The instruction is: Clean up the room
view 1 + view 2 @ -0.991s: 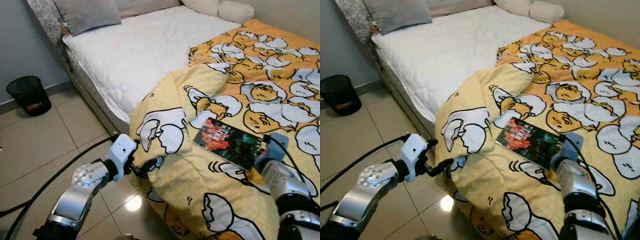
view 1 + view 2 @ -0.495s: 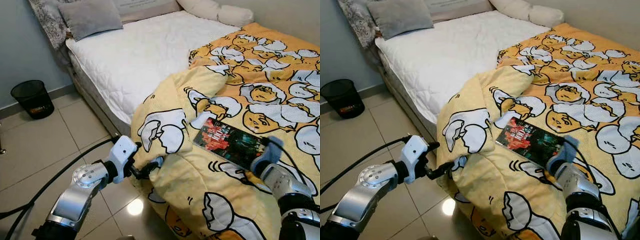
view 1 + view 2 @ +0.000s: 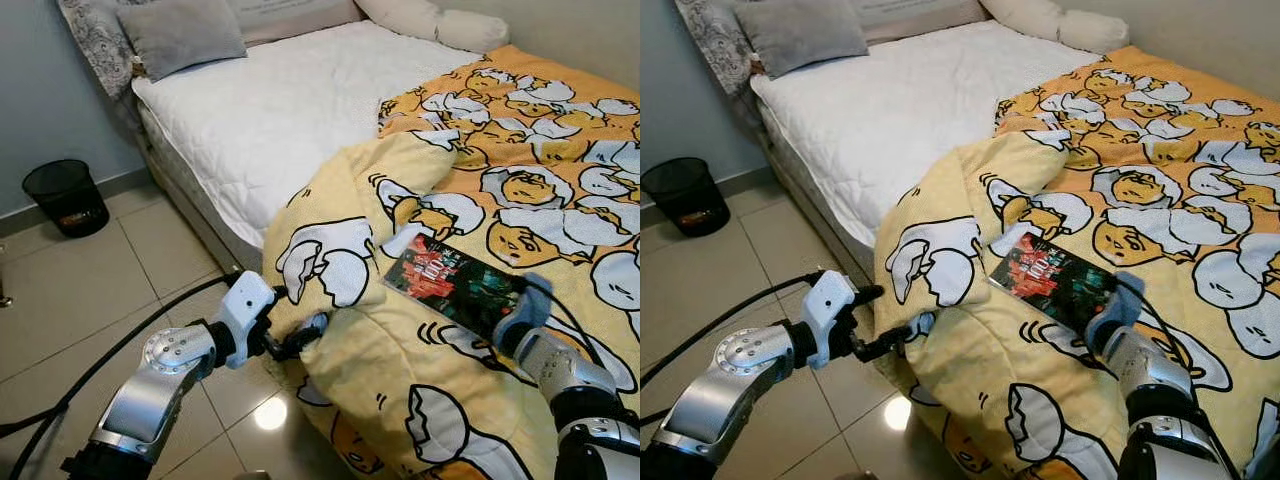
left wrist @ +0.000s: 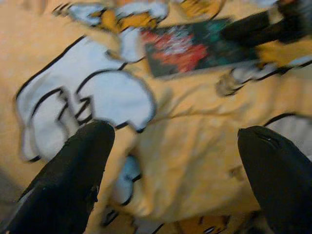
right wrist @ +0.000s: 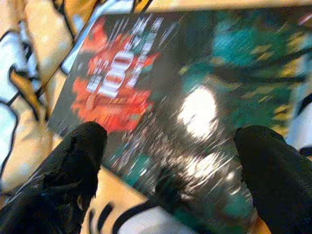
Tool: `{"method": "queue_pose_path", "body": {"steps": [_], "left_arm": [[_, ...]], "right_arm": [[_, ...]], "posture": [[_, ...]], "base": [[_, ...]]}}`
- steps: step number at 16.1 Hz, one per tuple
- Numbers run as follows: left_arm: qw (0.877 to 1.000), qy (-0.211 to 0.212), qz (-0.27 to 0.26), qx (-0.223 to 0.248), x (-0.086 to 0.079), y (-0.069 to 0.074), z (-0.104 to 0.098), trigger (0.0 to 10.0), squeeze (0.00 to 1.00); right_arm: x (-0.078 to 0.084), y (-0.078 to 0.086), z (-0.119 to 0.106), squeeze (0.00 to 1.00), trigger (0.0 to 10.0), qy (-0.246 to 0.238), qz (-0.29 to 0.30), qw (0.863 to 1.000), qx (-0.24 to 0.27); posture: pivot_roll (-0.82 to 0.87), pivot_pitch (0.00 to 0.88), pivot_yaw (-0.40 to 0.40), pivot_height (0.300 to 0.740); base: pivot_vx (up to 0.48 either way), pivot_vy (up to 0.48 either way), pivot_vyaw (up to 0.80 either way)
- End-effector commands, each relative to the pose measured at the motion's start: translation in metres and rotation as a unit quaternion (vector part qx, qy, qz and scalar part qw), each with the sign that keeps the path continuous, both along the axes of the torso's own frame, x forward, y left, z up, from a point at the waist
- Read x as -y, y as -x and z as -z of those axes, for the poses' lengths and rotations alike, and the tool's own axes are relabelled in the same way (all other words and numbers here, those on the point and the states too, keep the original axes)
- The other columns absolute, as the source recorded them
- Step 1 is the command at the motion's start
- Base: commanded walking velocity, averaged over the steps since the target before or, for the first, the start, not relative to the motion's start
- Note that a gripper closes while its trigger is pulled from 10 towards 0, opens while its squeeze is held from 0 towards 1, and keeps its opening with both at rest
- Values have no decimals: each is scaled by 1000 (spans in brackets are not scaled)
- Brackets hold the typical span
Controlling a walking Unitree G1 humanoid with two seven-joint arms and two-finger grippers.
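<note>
Glossy book cover [image 5: 165,107] under the right gripper [image 5: 165,195]; soft matt cloth blanket [image 3: 420,380]; quilted white mattress [image 3: 280,110]; shiny tiled floor [image 3: 90,290].

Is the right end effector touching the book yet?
Cannot tell. In the right wrist view the right end effector has its fingers spread over the book, but motion blur hides any contact or gap; the head views block it.

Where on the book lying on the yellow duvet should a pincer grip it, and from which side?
Probably the book's near short edge, approached low from the robot's side: it lies flat on the soft duvet, and the right pincer already faces that end, open.
</note>
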State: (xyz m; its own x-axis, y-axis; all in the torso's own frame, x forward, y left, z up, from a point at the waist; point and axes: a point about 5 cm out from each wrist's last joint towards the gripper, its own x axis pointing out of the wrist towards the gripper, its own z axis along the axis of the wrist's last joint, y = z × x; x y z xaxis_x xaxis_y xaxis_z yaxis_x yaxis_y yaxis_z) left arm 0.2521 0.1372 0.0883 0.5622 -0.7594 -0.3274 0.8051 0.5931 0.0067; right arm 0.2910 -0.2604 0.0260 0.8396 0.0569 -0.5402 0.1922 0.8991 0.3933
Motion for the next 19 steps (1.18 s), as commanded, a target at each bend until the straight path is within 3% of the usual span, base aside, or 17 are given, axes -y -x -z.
{"method": "queue_pose_path", "body": {"steps": [1, 6, 8, 10, 14, 16, 19], "left_arm": [[1000, 13, 18, -4, 2, 3, -5, 10000, 969], [999, 0, 31, -15, -2, 6, -3, 10000, 945], [999, -1, 31, -17, -2, 6, -3, 10000, 945], [999, -2, 32, -17, -2, 6, -3, 10000, 945], [999, -2, 33, -19, -3, 7, -3, 10000, 945], [999, -3, 34, -21, -4, 8, -3, 10000, 945], [999, -4, 36, -23, -4, 9, -2, 10000, 941]], "right_arm": [[12, 2, -4, 0, 10000, 11, 23, 1000, 8], [16, 7, 0, 0, 10000, 20, 24, 1000, -2], [7, 9, 5, 0, 10000, 8, 0, 1000, -14], [-14, 9, 7, 0, 10000, -33, -59, 998, -6], [-35, 17, 6, 0, 10000, -104, -149, 983, -10], [-38, 20, 3, 0, 10000, -146, -157, 977, -3], [-29, 23, 11, 0, 10000, -115, -123, 985, -33]], "posture": [[44, 0, 22, 740], [43, 0, 26, 740], [44, 0, 26, 740], [46, 0, 26, 740], [48, 0, 25, 740], [49, 0, 24, 740], [47, 0, 28, 740]], "base": [[0, 0, 0], [0, 0, 0], [0, 0, 0], [0, 0, 0], [0, 0, 0], [0, 0, 0], [0, 0, 0]]}}
